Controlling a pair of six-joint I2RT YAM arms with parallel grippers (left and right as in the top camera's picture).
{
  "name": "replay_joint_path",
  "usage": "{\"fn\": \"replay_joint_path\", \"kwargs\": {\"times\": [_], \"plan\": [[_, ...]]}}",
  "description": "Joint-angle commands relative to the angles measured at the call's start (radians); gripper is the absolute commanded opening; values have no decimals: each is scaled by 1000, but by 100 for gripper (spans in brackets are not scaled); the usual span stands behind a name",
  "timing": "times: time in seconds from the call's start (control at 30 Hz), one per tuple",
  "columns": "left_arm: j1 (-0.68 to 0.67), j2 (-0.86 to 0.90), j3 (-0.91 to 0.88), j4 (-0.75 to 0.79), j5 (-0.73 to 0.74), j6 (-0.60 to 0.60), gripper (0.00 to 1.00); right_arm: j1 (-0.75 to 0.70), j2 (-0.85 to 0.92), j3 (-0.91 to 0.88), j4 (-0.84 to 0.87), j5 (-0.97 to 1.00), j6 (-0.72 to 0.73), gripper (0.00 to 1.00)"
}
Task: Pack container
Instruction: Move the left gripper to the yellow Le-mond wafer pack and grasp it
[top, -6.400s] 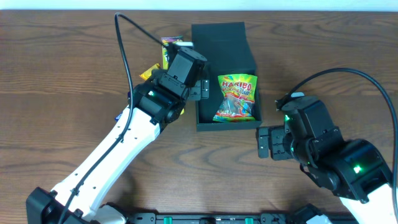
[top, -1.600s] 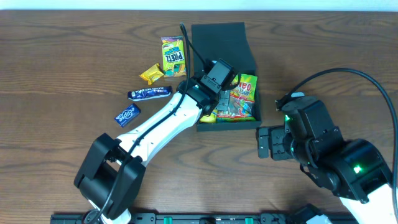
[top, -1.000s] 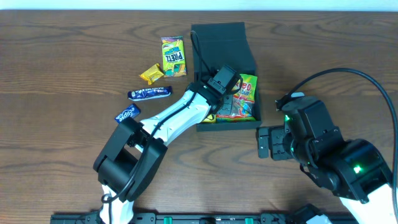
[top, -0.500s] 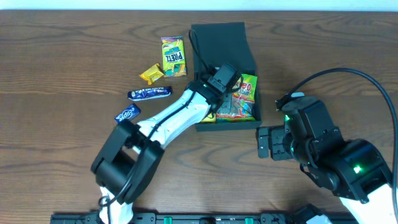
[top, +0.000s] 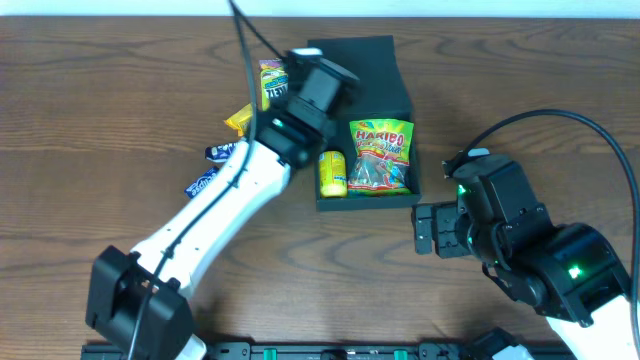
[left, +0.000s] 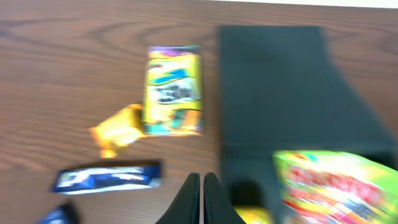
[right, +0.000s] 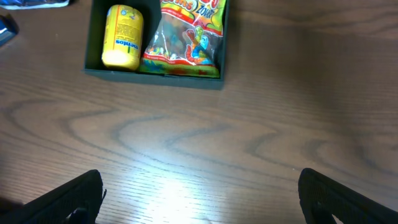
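Left gripper (left: 201, 182), pressed together & empty, has pulled back from the container (top: 365, 203) at bench (top: 100, 100) centre-rear, leaving a yellow tube (top: 332, 173) inside beside the Haribo bag (top: 380, 155), so 2 items packed, loose snacks (left: 173, 90) remain; right gripper (right: 200, 196) spread wide, idle.

A robotics lab bench: white left arm (top: 215, 215) and black right arm (top: 520, 240), cabled, at a wood-grain table (top: 90, 100).
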Motion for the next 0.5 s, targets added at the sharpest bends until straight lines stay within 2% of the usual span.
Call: {"fn": "replay_joint_path", "kwargs": {"times": [0.0,0.17,0.2,0.27,0.37,0.4,0.47], "plan": [[98,6,5,-15,-5,12,6,-6,-4,6,0,6,-12,99],[252,21,5,-26,148,-38,12,-6,-4,6,0,6,-12,99],[275,28,5,-26,177,-50,17,-6,-4,6,0,6,-12,99],[320,48,5,-25,222,-73,45,-6,-4,6,0,6,-12,99],[363,94,5,-21,244,-85,70,-6,-4,6,0,6,-12,99],[370,112,5,-21,248,-85,76,-6,-4,6,0,6,-12,99],[376,146,5,-22,254,-85,79,-6,-4,6,0,6,-12,99]]}}
